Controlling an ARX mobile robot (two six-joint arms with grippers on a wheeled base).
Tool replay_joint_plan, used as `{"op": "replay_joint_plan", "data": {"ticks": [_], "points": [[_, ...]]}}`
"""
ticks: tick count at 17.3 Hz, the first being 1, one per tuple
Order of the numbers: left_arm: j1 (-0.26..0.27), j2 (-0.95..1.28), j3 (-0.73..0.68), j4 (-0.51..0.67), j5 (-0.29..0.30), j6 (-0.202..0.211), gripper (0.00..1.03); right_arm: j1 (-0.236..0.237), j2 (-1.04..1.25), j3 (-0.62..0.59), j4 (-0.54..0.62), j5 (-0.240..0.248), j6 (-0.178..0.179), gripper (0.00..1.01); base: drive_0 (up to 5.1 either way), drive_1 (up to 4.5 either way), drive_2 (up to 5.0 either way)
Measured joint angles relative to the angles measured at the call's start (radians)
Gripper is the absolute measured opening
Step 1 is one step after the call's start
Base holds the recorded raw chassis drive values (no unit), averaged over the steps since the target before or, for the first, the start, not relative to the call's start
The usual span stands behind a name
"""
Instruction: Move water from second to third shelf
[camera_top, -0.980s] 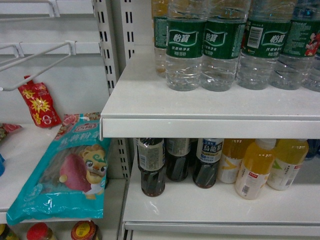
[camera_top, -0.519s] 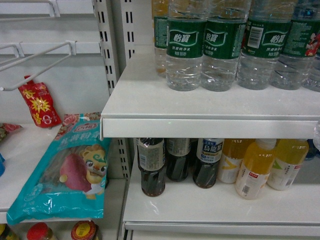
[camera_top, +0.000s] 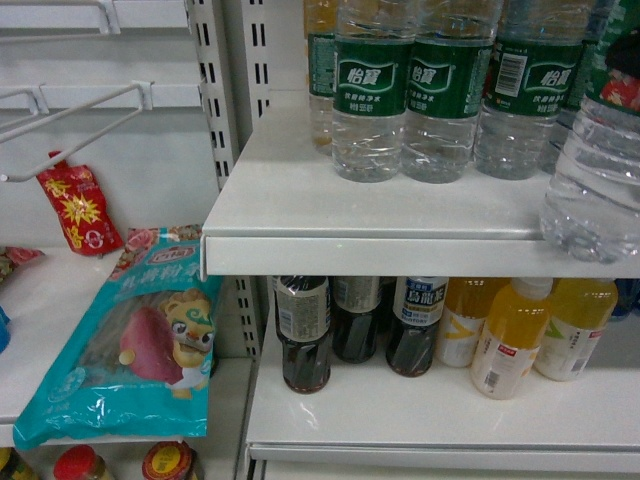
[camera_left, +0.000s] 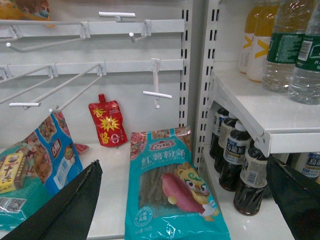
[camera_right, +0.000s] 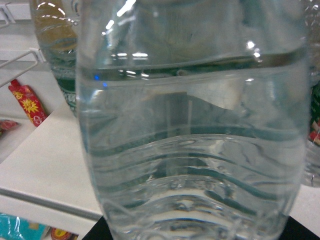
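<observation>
A clear ribbed water bottle (camera_top: 598, 170) with a green label hangs at the right edge of the head view, in front of the upper shelf's (camera_top: 300, 205) front lip. It fills the right wrist view (camera_right: 195, 125), standing between the dark fingers of my right gripper (camera_right: 192, 232), which is shut on its label. Several matching water bottles (camera_top: 372, 90) stand in a row on that shelf. My left gripper (camera_left: 185, 200) is open and holds nothing, low over the left bay above a teal noodle bag (camera_left: 167, 190). Only a dark fingertip of my right gripper shows in the head view.
The lower shelf (camera_top: 400, 415) holds dark drink bottles (camera_top: 303, 330) and yellow juice bottles (camera_top: 510, 335). In the left bay lie the teal bag (camera_top: 130, 345) and a red pouch (camera_top: 78, 208), under white wire hooks (camera_top: 75, 125). A slotted upright (camera_top: 215, 90) divides the bays.
The held water bottle has come into the head view from the right edge, moving left and up in front of the upper shelf's lip. The rest is unchanged.
</observation>
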Motion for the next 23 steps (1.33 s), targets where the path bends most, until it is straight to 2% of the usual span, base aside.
{"op": "replay_joint_plan", "data": {"ticks": [8,17,19,20,21,22,23], "points": [[0.0,0.0,0.0,0.0,0.0,0.0,0.98,0.003,0.215,0.2,-0.015,0.023,0.019,0.4,0.0,0.0,0.0],[0.0,0.0,0.0,0.0,0.0,0.0,0.98,0.005,0.282,0.269,-0.024,0.053,0.002,0.4,0.0,0.0,0.0],[0.0,0.0,0.0,0.0,0.0,0.0,0.98,0.006,0.291,0.269,-0.009,0.056,-0.014,0.4,0.0,0.0,0.0],[0.0,0.0,0.0,0.0,0.0,0.0,0.98,0.011,0.293,0.269,-0.01,0.065,-0.035,0.55,0.0,0.0,0.0],[0.0,0.0,0.0,0.0,0.0,0.0,0.98,0.009,0.294,0.283,0.008,0.072,-0.047,0.86,0.0,0.0,0.0],[0.0,0.0,0.0,0.0,0.0,0.0,0.98,0.009,0.292,0.286,0.009,0.074,-0.047,0.97,0.0,0.0,0.0],[0.0,0.0,0.0,0.0,0.0,0.0,0.98,0.008,0.292,0.286,0.004,0.076,-0.046,0.99,0.0,0.0,0.0]]}}
